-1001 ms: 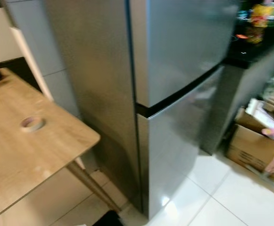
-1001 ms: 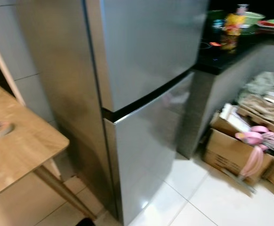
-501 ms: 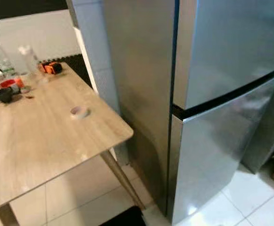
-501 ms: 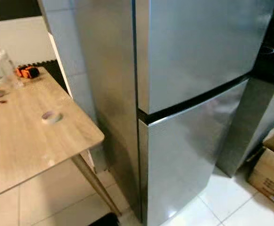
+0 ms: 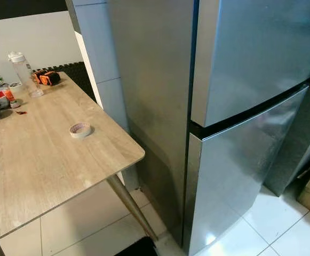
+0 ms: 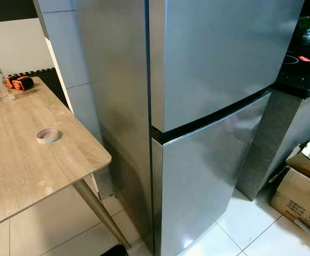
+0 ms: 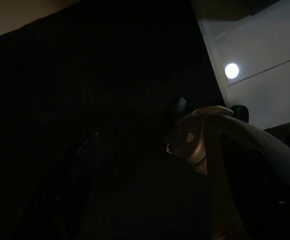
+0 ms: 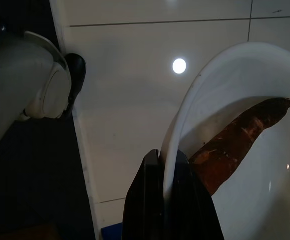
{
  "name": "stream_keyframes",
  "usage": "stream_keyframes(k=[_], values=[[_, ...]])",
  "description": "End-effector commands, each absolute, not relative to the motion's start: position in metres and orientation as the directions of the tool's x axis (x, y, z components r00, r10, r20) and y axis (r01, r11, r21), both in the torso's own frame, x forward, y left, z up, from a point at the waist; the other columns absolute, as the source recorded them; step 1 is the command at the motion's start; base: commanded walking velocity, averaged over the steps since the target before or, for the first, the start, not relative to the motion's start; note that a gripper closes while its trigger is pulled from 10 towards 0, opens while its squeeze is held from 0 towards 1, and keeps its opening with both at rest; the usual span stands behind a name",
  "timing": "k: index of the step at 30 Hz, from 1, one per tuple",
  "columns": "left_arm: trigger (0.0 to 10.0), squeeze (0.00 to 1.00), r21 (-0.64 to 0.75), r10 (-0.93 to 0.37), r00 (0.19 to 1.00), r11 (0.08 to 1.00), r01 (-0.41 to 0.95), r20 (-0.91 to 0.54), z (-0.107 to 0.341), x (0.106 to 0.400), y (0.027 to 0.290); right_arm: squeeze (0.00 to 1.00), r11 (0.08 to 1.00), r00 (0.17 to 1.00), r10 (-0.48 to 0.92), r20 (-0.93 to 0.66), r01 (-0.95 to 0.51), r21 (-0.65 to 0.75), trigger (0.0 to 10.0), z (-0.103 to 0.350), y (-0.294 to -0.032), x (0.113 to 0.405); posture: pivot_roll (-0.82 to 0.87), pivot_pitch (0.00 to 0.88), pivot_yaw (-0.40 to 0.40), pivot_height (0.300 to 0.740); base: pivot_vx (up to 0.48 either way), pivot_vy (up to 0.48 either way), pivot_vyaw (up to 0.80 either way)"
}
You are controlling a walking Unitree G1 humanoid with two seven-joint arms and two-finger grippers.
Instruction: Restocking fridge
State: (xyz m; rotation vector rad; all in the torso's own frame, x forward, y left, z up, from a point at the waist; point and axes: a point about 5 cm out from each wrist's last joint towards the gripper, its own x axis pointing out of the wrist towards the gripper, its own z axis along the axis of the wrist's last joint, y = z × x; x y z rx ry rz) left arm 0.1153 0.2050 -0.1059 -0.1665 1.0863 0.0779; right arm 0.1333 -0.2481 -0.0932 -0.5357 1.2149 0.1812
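A tall steel fridge (image 5: 251,64) stands in front of me with its upper door and lower door (image 5: 240,181) both closed. In the right wrist view my right gripper (image 8: 167,161) is shut on the rim of a white bowl (image 8: 244,95), held low over the pale tiled floor. A long brown piece of food (image 8: 239,140) lies in the bowl. The left wrist view is very dark; a pale rounded part of my body (image 7: 194,142) and some pale floor tiles can be made out.
A wooden table (image 5: 32,160) at the left reaches close to the fridge's side. It carries a tape roll (image 5: 80,129), a clear bottle (image 5: 22,72) and small items. A black counter (image 6: 304,69) and cardboard boxes (image 6: 299,197) are at the right.
The camera has swung left and steadied: the fridge now sits right of centre and more of the table shows. Both fridge doors stay closed.
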Motion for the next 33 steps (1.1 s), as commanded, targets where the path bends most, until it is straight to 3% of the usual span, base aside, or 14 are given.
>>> stream_keyframes(k=[1, 19, 33], values=[[10.0, 0.0, -0.093, -0.021, 0.462, 0.986, -0.135, -0.887, -0.1058, 0.1147, 0.2066, 0.0, 0.859, 0.35, -0.153, -0.924, -0.416, -0.3, 10.0, -0.0935, -0.2475, 0.133, -0.08, 0.0, 0.022, 0.74, 0.0, -0.424, 0.0], [10.0, 0.0, -0.09, -0.019, 0.462, 0.987, -0.133, -0.887, -0.1056, 0.1162, 0.2058, 0.0, 0.859, 0.338, -0.15, -0.929, -0.421, -0.291, 10.0, -0.0952, -0.2462, 0.129, -0.08, 0.0, 0.026, 0.74, 0.0, -0.416, 0.0], [10.0, 0.0, -0.07, 0.023, 0.481, 0.982, -0.173, -0.877, -0.1041, 0.1196, 0.2092, 0.0, 0.852, 0.343, -0.151, -0.927, -0.431, -0.298, 10.0, -0.0936, -0.249, 0.1314, -0.08, 0.0, 0.026, 0.74, 0.0, 0.0, 0.0]])
